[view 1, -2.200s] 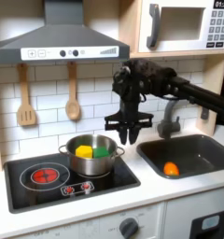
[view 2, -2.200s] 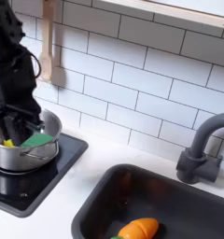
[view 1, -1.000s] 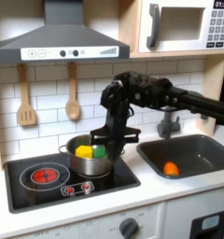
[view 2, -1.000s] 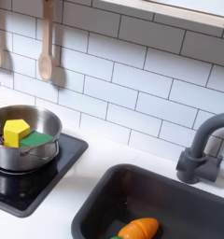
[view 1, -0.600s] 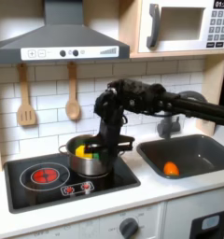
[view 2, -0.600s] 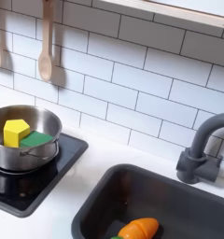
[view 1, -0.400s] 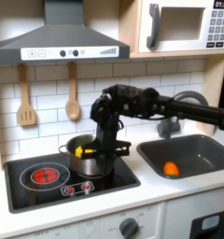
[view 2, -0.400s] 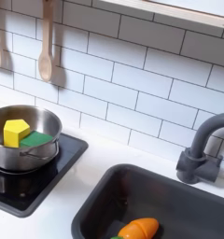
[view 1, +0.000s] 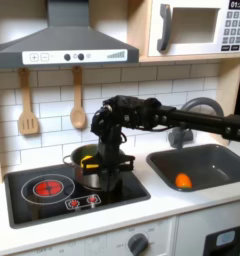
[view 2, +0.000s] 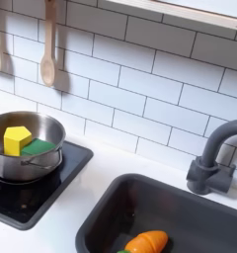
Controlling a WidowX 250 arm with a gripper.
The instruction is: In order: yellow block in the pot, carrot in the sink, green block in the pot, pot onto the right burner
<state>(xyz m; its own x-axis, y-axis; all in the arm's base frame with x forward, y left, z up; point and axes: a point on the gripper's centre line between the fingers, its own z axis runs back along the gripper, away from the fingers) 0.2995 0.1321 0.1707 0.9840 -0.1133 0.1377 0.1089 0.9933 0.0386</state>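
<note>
My pincer hangs low over the pot in the first exterior view, its fingers showing in front of the pot's wall, but I cannot tell whether it is released or clenched on the rim. The pot sits on the stove's burner nearer the sink. My worry: a poor bite on the thin rim could tip the pot and spill both blocks. The second exterior view gives what the arm hides: the yellow block and the green block touching inside the pot, and the carrot lying in the sink.
</note>
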